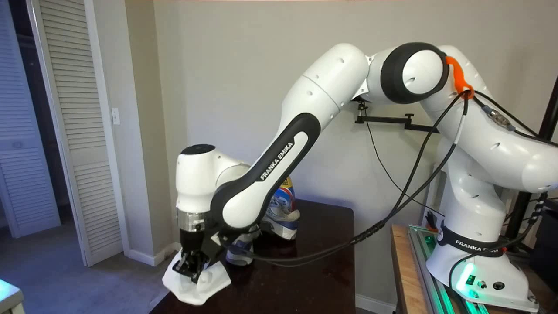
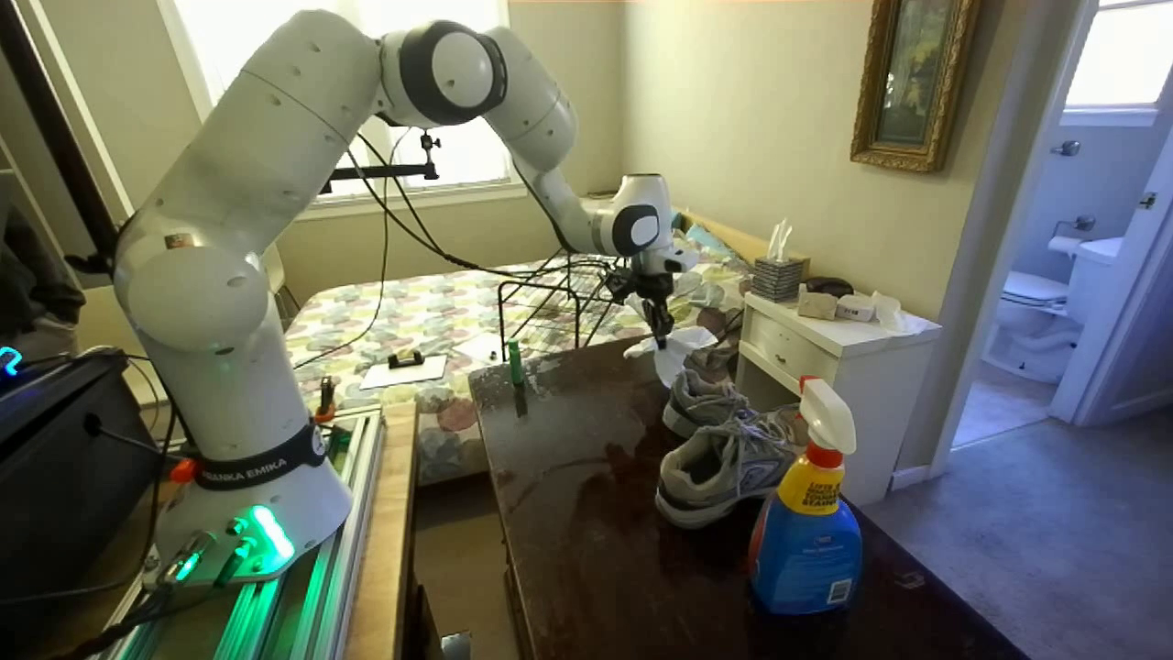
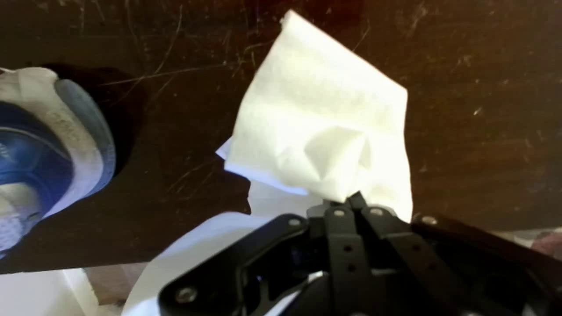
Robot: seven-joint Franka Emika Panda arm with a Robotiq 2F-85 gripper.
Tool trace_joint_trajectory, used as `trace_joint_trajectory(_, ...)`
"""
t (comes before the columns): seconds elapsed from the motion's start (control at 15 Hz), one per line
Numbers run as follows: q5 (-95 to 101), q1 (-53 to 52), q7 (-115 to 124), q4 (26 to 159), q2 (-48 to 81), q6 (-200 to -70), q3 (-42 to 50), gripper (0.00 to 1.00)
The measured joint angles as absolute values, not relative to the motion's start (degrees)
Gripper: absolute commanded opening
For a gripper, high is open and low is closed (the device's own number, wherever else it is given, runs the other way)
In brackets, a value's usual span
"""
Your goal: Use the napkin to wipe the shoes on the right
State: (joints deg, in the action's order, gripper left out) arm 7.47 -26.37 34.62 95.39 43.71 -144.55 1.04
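Napkin (image 3: 325, 118), one, white paper: being clamped in the gripper (image 3: 356, 205) near an edge of the counter (image 2: 568, 495). Shoes (image 2: 731, 475), one pair: standing side by side, long axes running across the counter, toes pointing away from the robot base (image 2: 266, 522). In the wrist view, the nearer shoe (image 3: 50, 156) is sitting left of the gripper, apart from the napkin; wiping is probably requiring a move that way

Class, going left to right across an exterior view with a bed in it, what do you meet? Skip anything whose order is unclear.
Robot base, green stick, napkin, tissue box, framed picture, toilet.
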Motion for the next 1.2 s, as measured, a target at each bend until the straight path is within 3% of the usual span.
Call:
trace_joint_trajectory(0.53, 10.26, -28.57, 50.42, 114.23, 28.6, -146.97, 9.28, 0.01)
trace_joint_trajectory(1.2, 10.97, -21.52, 60.4, 110.16, 28.7, -146.91, 13.54, 0.0)
